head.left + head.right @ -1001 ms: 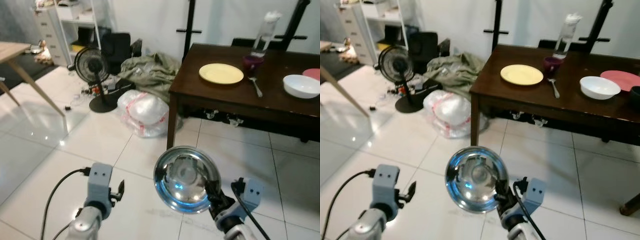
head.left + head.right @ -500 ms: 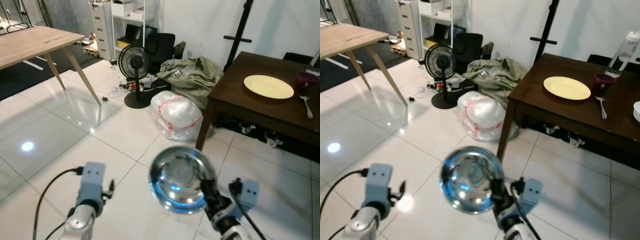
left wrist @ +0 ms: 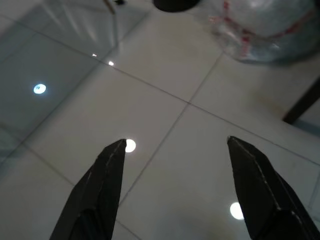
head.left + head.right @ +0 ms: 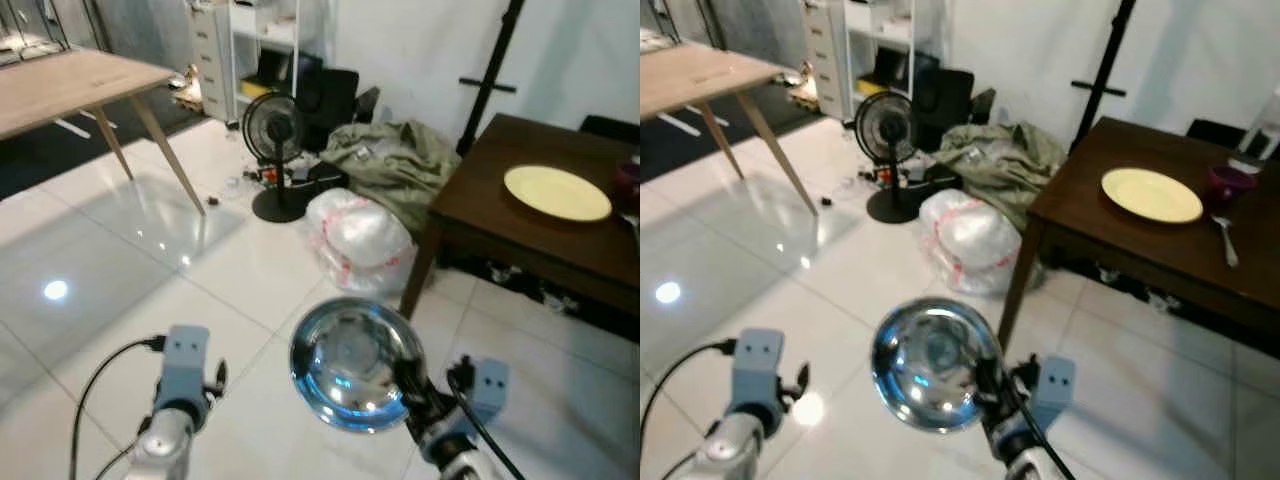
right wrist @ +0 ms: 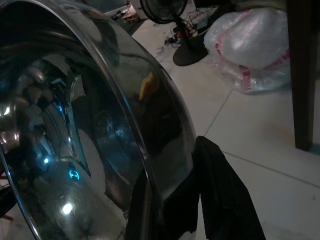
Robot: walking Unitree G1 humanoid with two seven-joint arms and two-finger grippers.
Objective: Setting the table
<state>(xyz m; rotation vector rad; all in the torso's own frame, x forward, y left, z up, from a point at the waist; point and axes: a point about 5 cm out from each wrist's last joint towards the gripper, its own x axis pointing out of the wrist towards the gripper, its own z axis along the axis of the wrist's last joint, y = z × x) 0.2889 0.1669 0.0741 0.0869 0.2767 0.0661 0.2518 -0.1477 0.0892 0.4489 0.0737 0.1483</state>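
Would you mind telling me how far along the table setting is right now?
Done: a yellow plate, purple cup and spoon sit on the dark table. In hand: the right gripper holds a steel bowl. Left: carrying it to the table; the left gripper is open.

r gripper gripping steel bowl, dark table w/ yellow plate

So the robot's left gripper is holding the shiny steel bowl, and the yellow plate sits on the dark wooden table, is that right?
Not quite: the right gripper, not the left, is clamped on the rim of the shiny steel bowl, as the right wrist view shows. The left gripper is open. The yellow plate does sit on the dark wooden table.
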